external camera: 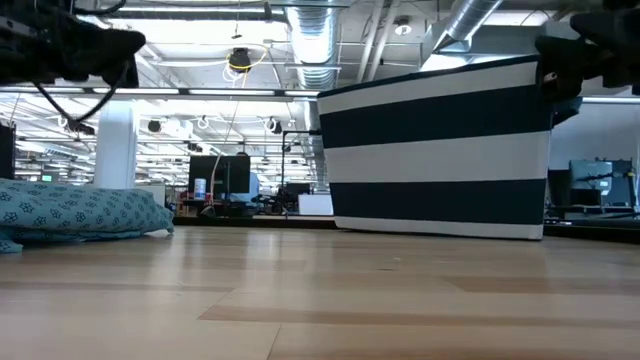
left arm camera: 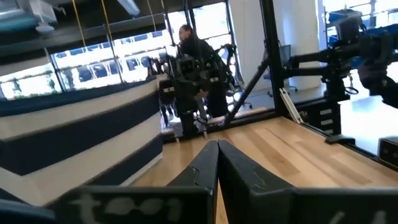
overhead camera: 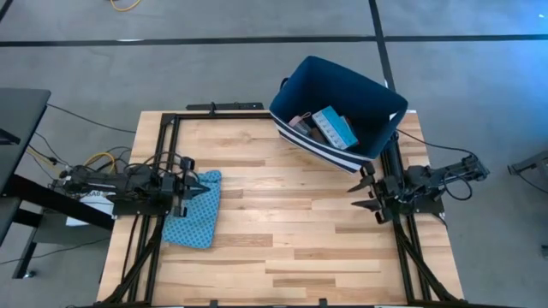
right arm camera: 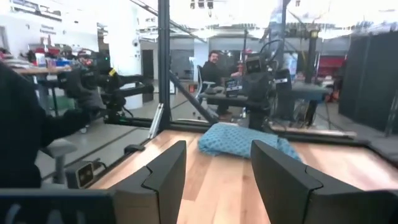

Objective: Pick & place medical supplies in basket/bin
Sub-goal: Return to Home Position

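The navy bin [overhead camera: 325, 147] stands at 1 o'clock on the surface [overhead camera: 282, 239] and contains the light-blue pill organizer [overhead camera: 334, 127]. The left end effector [overhead camera: 202, 186], at 9 o'clock over the teal pouch [overhead camera: 193, 218], is pressed together. The right end effector [overhead camera: 357, 196], at 3 o'clock, is spread.

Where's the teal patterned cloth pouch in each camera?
High view: teal patterned cloth pouch, left on the light wooden table, beneath the left gripper.
Low view: far left.
Left wrist view: not in it.
Right wrist view: centre, beyond the open right gripper.
Shared landmark: that table.
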Available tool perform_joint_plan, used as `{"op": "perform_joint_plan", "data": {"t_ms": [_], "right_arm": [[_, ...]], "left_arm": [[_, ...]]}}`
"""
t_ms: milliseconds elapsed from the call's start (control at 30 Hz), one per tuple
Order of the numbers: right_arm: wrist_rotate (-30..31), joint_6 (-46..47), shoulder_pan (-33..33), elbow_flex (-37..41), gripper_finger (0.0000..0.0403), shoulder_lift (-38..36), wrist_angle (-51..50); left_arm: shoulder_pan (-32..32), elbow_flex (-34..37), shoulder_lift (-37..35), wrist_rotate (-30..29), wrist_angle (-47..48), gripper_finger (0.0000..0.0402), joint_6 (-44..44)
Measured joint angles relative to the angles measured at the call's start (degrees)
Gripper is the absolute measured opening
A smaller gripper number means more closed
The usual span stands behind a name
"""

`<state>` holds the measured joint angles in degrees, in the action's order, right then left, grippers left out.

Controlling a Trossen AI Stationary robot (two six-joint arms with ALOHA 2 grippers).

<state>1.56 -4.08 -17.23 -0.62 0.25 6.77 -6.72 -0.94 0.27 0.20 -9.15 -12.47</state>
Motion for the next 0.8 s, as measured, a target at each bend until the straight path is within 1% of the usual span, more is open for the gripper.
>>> {"op": "perform_joint_plan", "data": {"t_ms": [100, 300, 467, 600, 700, 800], "right_arm": [[-0.04, 2.48, -0.34, 0.0, 0.0173, 0.05, -0.36], [0.0, 1.4, -1.16, 0.0, 0.0173, 0.11, -3.14], [-0.01, 3.63, -0.64, 0.0, 0.0172, 0.11, -5.65], [-1.0, 7.44, -0.69, -0.07, 0.0173, 0.34, -6.42], [-1.71, 7.59, -0.74, -0.07, 0.0175, 0.55, -6.61], [-1.68, 7.58, -0.72, -0.07, 0.0178, 0.55, -6.65]], "left_arm": [[0.02, 0.15, -0.02, -1.0, 0.47, 0.0, 1.35], [0.02, 0.11, -0.04, -1.39, -0.69, 0.0, 0.97], [0.02, 0.17, -0.02, -1.98, 6.08, 0.0, 3.59], [0.02, 0.17, 0.09, -2.24, 7.22, 0.0, 7.08], [0.02, 0.17, 0.09, -0.91, 7.54, 0.0, 10.35], [0.02, 0.19, 0.09, -0.89, 7.6, 0.0, 13.64]]}}
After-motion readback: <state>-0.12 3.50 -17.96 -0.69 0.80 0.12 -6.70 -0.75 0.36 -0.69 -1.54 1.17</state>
